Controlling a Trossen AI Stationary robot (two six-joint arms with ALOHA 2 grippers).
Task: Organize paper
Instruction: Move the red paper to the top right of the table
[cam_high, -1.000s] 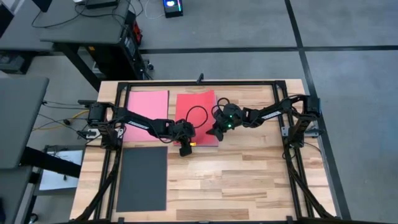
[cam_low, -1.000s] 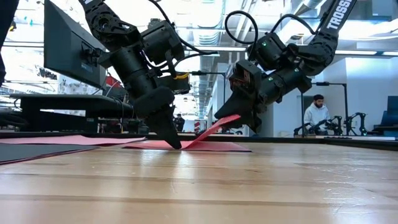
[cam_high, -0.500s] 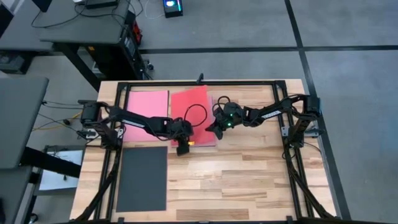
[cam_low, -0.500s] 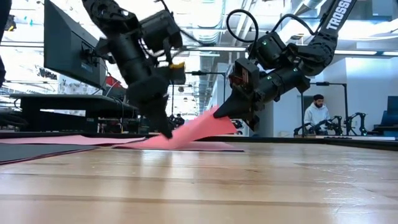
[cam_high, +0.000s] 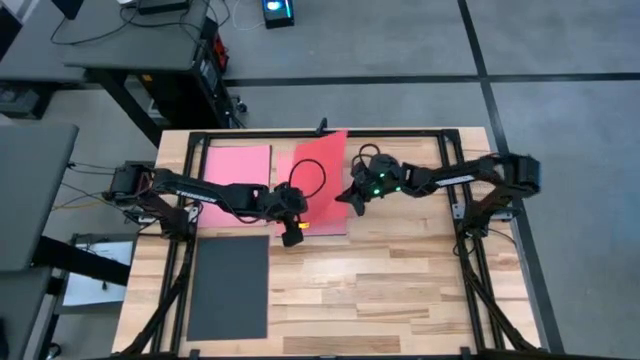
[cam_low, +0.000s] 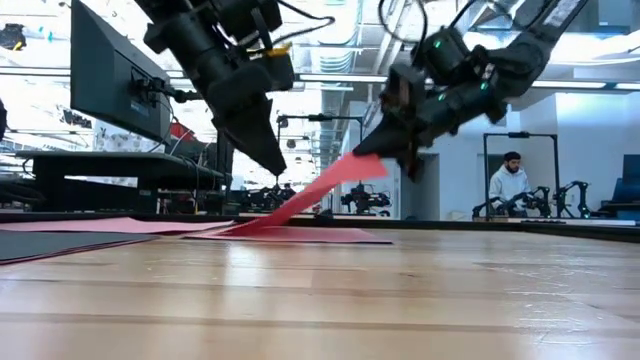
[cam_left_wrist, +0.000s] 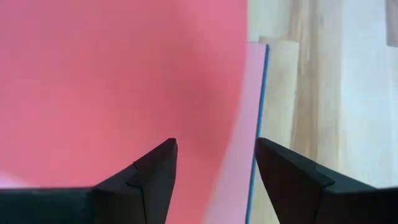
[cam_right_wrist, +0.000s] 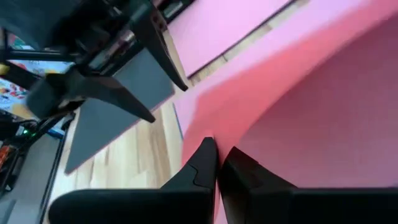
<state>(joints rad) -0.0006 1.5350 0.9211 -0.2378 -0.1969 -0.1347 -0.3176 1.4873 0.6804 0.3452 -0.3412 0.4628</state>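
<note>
- Paper first: a thin red rectangular sheet (cam_low: 310, 192) slopes up off the wooden bench (cam_high: 400, 290), one edge pinched in the right tool (cam_low: 392, 148), so it peels from the pink sheet (cam_left_wrist: 239, 180) beneath.
- Left tool (cam_left_wrist: 214, 163), fingers spread, hovers above, gripping nothing.

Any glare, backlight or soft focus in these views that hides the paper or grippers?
Low view: bright backlit room, so both arms read as silhouettes and the table carries a sheen; the lifted red sheet stays clear. Left wrist view: red sheet fills the left of the frame, softly focused. Right wrist view: right gripper blurred up close. High view: even light.
</note>
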